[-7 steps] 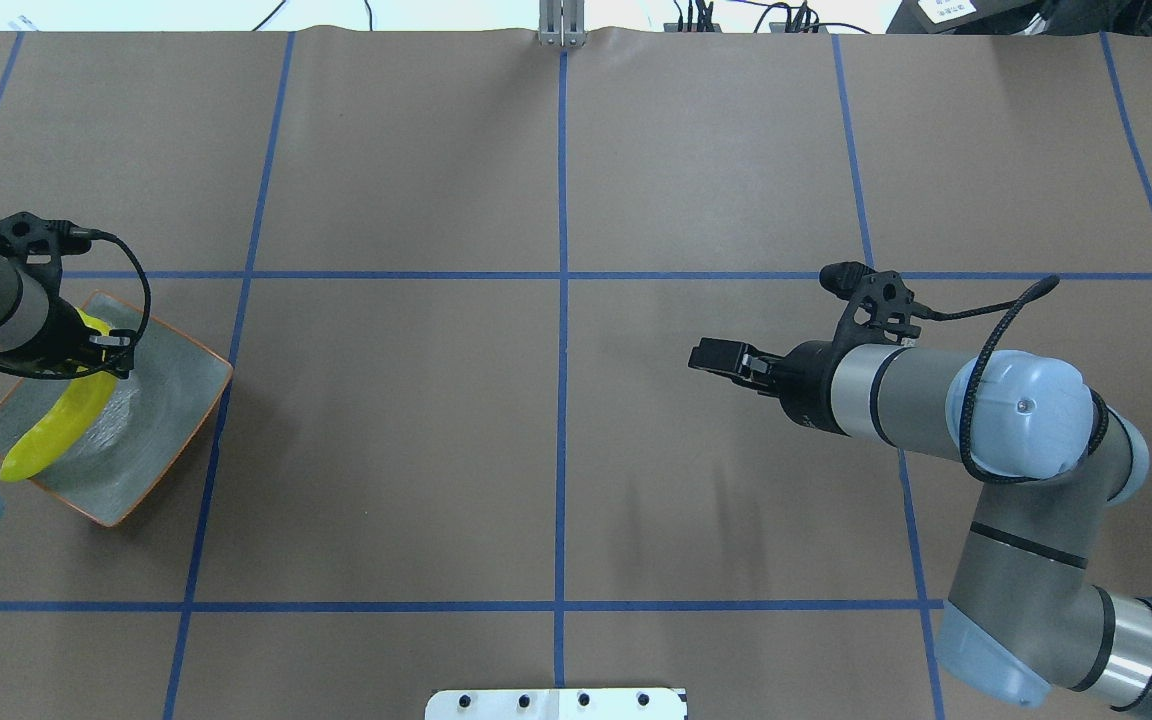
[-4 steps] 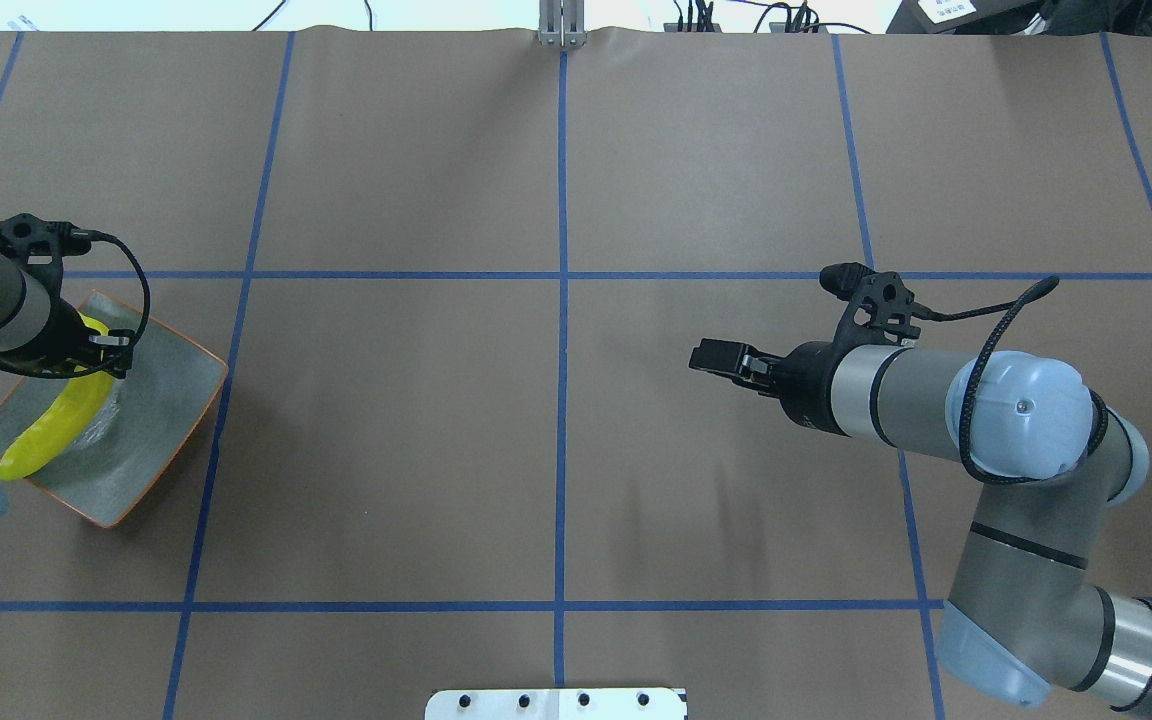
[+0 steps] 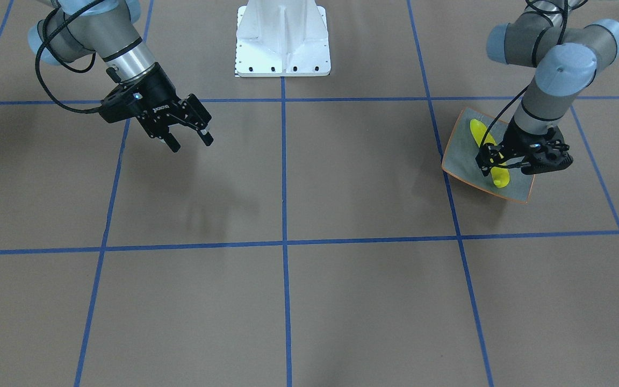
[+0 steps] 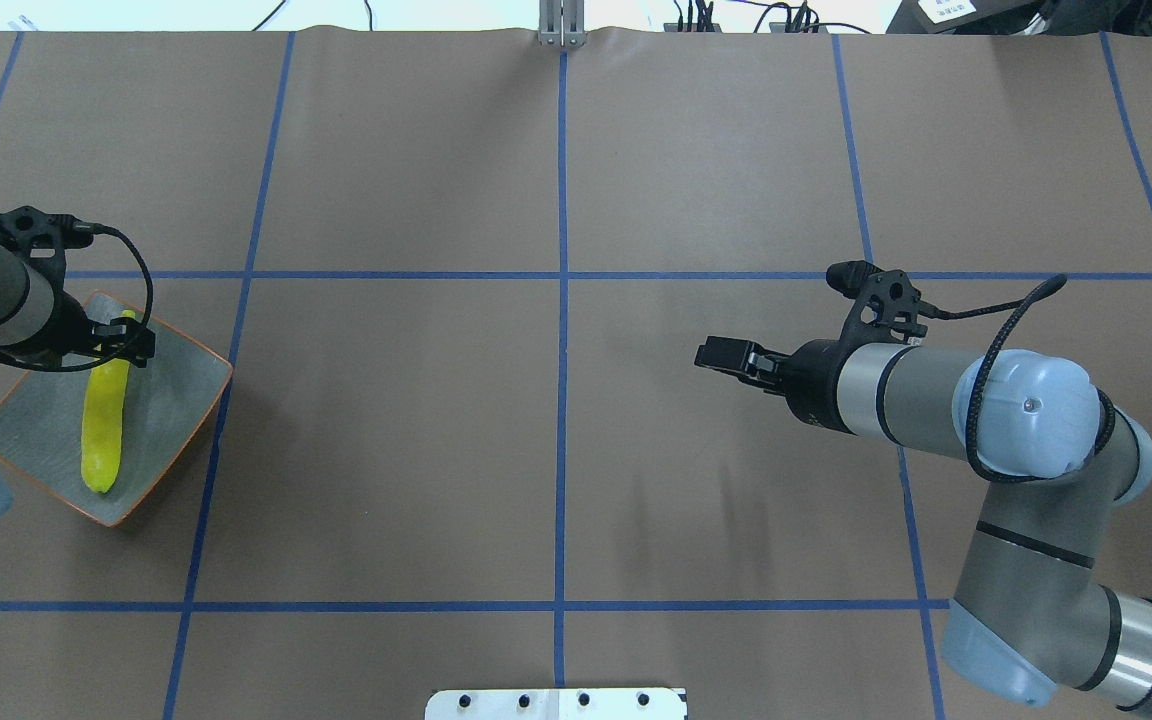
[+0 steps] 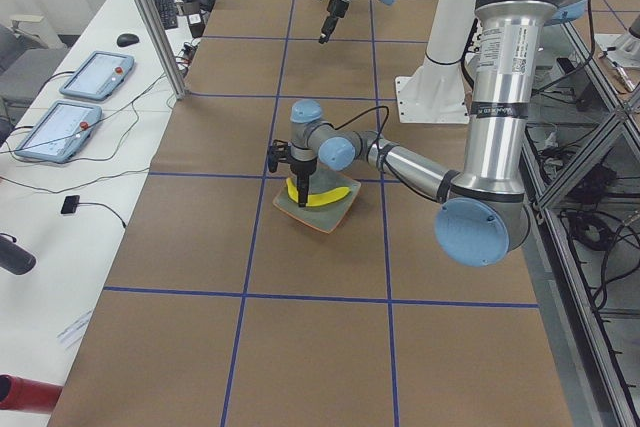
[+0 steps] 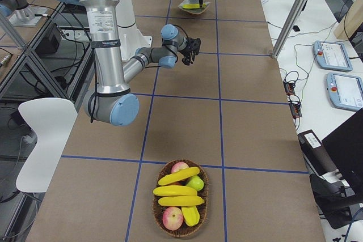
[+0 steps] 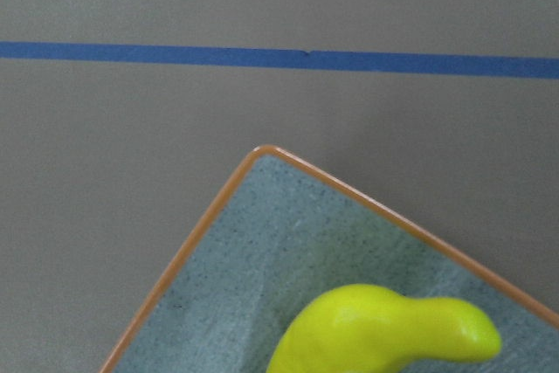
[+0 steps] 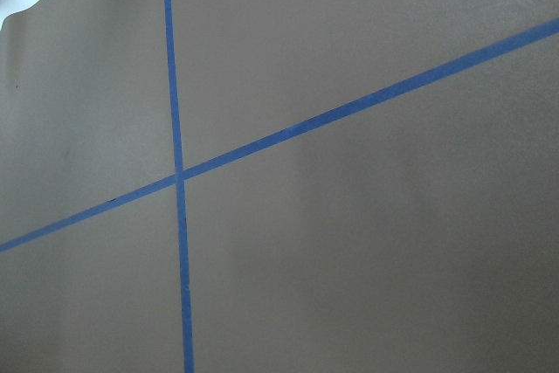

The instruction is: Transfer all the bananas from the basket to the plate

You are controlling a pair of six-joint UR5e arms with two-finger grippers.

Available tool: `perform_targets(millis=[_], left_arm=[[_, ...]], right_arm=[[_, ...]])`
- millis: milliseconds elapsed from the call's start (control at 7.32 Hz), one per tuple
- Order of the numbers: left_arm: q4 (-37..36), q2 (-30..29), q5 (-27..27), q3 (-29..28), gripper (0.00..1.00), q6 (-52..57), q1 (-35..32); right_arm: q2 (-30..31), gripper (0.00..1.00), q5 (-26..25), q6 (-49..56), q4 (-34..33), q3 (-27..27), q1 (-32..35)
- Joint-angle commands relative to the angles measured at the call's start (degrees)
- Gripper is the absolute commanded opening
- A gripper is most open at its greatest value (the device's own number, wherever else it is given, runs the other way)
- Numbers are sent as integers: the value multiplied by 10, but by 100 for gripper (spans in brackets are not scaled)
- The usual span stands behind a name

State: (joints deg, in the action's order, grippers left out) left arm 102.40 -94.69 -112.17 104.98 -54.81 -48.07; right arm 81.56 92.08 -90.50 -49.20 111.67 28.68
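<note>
Banana on plate: we are seeing one yellow banana [image 4: 104, 420] lying flat in the grey-blue plate [image 4: 171, 385], which is sitting near the left edge of the table [image 4: 416, 440]. Its long axis is running roughly from the far edge toward the robot's edge.

Left gripper: the left gripper [image 4: 124, 338] is hanging over the far end of that banana. Its fingers are open and standing clear of the fruit. The wrist view is showing only the banana's tip and a corner of the plate.

Right gripper: the right gripper [image 3: 191, 144] is hovering above bare table with its fingers spread and nothing between them.

Basket: the wicker basket [image 6: 154, 208] is sitting near the table's right edge, holding what we are counting as four bananas [image 6: 174, 190] among apples [image 6: 172, 217].

Deciding relation: we are judging the right arm to be the nearer one. The basket is lying well apart from the right gripper, further toward the right edge. Most of the bananas there are lying with their long axes running from the robot's edge toward the operators' edge, so we are expecting the fingers to close across that line.

Progress: we are judging the task to be early, with one banana on the plate and most of them waiting in the basket.
</note>
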Motion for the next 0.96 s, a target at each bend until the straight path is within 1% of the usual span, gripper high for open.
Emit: perform_targets(millis=[0,273,410,546,683,819], left_arm=[[0,-15,-9,22,100,3,-14],[0,-17,-48,46,100,1,-37],[0,-18,-49,50,100,-3,-37],[0,-19,-49,50,100,-4,-37],[0,-19,-49,49,100,-5,-36],[0,-19,-49,49,100,-5,-36]], right_arm=[[63,100,8,10,1,28,30],[122,100,38,90,1,35,72],[160,100,84,158,2,33,120],[207,100,155,249,23,27,186],[245,100,229,332,62,-4,263],[257,100,310,428,92,-61,350]])
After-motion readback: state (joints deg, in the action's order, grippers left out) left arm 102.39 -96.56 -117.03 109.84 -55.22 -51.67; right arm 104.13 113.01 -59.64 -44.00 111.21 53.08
